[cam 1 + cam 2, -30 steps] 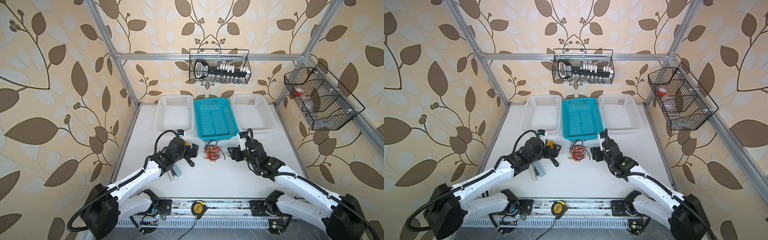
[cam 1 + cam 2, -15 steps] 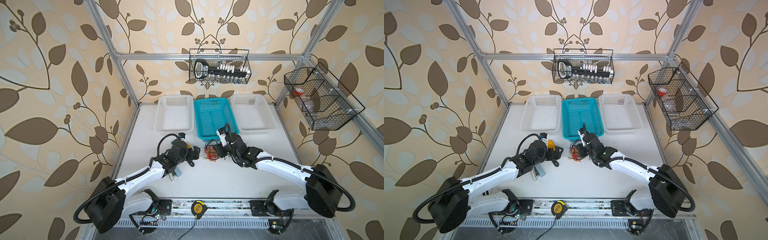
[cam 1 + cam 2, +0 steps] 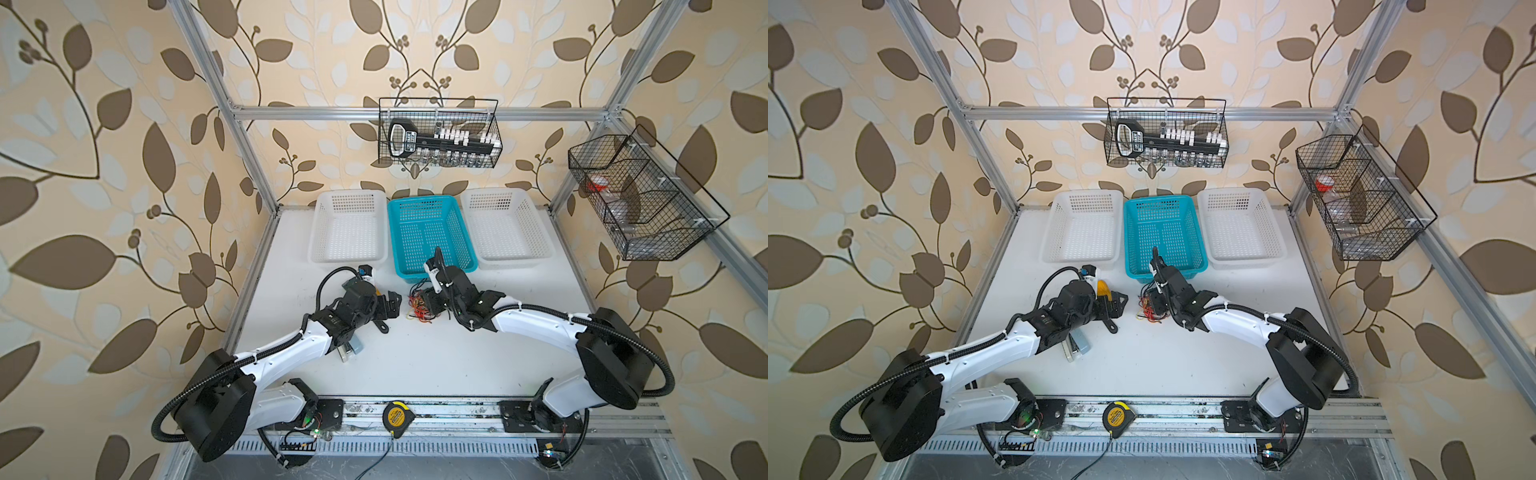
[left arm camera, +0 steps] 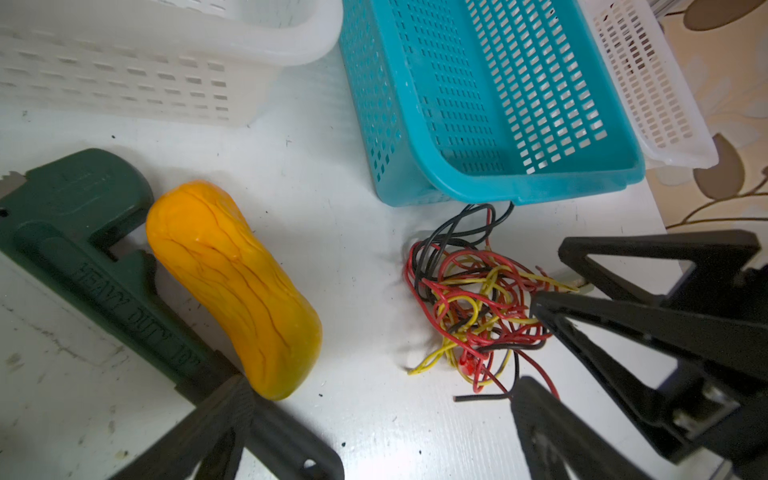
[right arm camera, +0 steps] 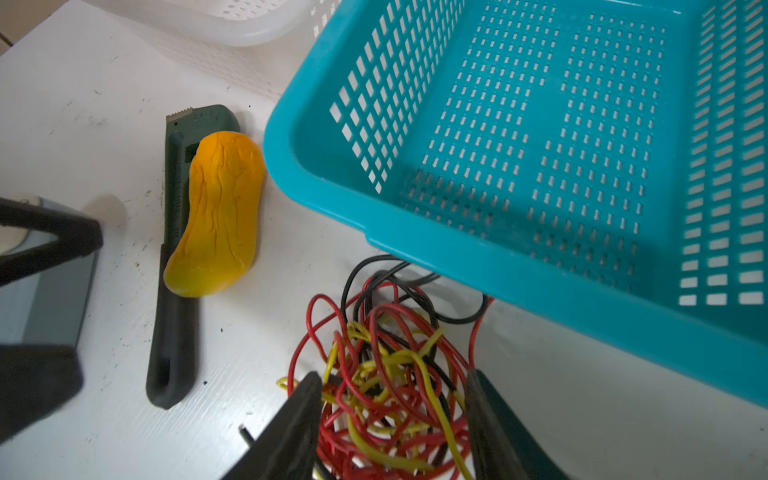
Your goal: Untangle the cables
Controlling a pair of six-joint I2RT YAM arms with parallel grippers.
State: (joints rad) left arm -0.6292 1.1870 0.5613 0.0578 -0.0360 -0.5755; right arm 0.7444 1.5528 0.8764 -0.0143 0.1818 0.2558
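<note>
Straddling cables (image 4: 469, 299), right pincer (image 5: 392, 390) part-way apart, grip unclear; left pincer (image 4: 382, 384) wide apart. Best: pinch one strand, draw slowly.

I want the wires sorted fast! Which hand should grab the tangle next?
Right. The right hand straddles the tangle of thin red, yellow and black wires; the open left hand is beside it, apart.
</note>
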